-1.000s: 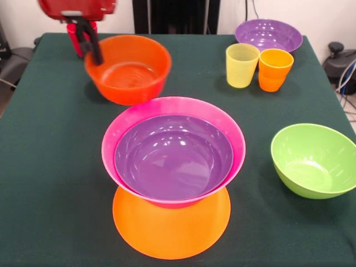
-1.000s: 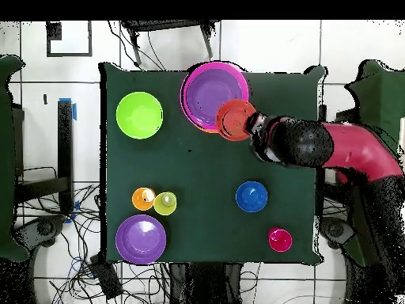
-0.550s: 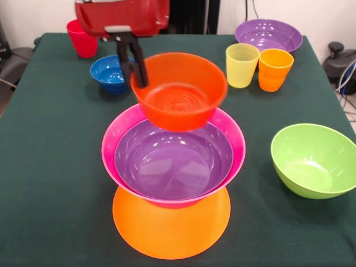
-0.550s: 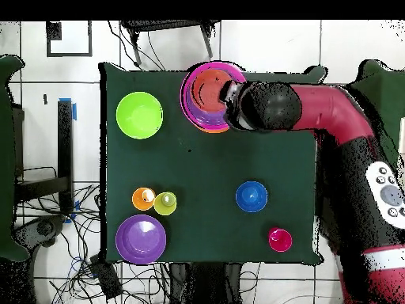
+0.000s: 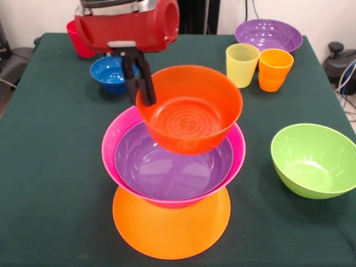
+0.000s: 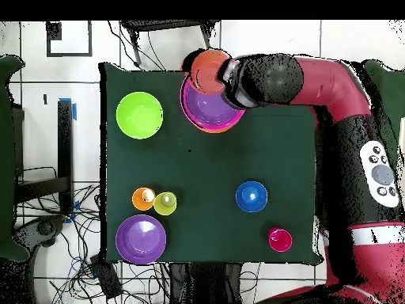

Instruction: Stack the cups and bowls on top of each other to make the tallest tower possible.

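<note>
Front view: tool (image 5: pixel 143 83) clamps red-orange bowl (image 5: pixel 192 111) rim above tower (image 5: pixel 172 183).

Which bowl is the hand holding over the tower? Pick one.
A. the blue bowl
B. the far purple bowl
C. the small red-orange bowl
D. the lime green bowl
C: the hand grips the rim of the small red-orange bowl, held above the purple bowl nested in the pink bowl.
</note>
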You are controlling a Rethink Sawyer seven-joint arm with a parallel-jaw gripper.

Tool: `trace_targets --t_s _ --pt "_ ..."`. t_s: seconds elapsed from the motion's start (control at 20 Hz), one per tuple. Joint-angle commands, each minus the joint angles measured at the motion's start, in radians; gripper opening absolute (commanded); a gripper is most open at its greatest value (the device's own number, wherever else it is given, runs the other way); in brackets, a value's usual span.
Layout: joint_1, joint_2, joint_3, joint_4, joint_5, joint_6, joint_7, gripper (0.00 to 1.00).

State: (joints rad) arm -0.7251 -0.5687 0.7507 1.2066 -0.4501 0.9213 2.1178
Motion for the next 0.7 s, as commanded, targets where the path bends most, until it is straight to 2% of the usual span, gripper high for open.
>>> trace_targets --t_s 0.05,0.3,0.7 --pt "0.000 0.080 -0.072 -0.063 -0.010 0.083 -0.112 0.00" --pt "-0.035 0.085 -0.066 0.000 -0.022 0.037 -0.139 0.00" --pt "-0.057 0.059 -0.076 0.138 -0.043 -0.102 -0.056 0.00"
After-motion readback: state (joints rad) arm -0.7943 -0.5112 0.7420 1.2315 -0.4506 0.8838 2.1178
